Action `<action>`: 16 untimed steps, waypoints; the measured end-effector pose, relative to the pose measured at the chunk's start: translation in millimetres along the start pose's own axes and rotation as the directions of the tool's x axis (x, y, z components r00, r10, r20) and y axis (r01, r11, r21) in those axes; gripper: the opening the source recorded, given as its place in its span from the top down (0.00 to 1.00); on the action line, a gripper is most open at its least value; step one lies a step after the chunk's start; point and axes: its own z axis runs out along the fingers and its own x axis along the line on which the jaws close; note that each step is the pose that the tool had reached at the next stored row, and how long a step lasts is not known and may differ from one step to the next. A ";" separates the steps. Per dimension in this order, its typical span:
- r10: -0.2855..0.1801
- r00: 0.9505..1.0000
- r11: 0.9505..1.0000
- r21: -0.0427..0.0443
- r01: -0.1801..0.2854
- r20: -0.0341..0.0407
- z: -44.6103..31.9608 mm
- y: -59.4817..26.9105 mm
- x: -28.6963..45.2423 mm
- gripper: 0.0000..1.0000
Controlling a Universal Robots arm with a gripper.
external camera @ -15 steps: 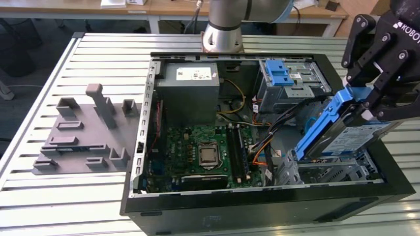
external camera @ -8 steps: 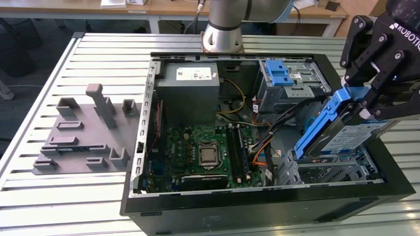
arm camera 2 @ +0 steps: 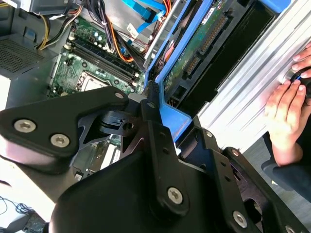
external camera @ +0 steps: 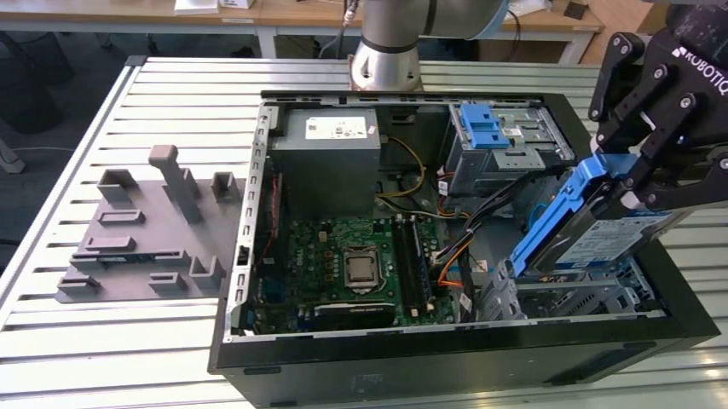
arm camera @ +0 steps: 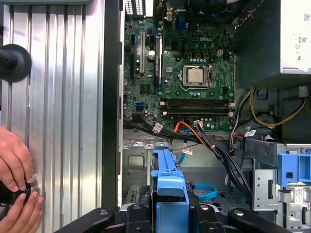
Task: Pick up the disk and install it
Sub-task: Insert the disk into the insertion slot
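Note:
The disk [external camera: 599,235] is a silver drive with a white-and-blue label and blue side rails. It hangs tilted over the drive cage [external camera: 569,300] at the exterior view's right of the open computer case [external camera: 455,345]. My gripper [external camera: 626,189] is shut on its upper end. In the second wrist view the disk [arm camera 2: 199,48] shows its green circuit-board underside beyond the gripper [arm camera 2: 158,114]. In the first wrist view its blue rail [arm camera: 167,177] rises from the gripper [arm camera: 170,216] toward the case's inside.
Inside the case lie a green motherboard [external camera: 358,264], a grey metal box [external camera: 330,162] and a blue latch [external camera: 483,128] on the far bay. Cables cross near the cage. A grey fixture [external camera: 148,230] sits on the slatted table. A person's hands [arm camera: 14,179] rest beside the case.

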 end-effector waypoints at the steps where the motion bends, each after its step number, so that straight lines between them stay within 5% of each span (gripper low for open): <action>1: 0.000 1.000 1.000 0.000 0.000 0.000 0.8 0.0 0.0 0.64; 16: 0.013 1.000 1.000 0.000 -0.013 0.002 9.8 -0.8 0.3 0.64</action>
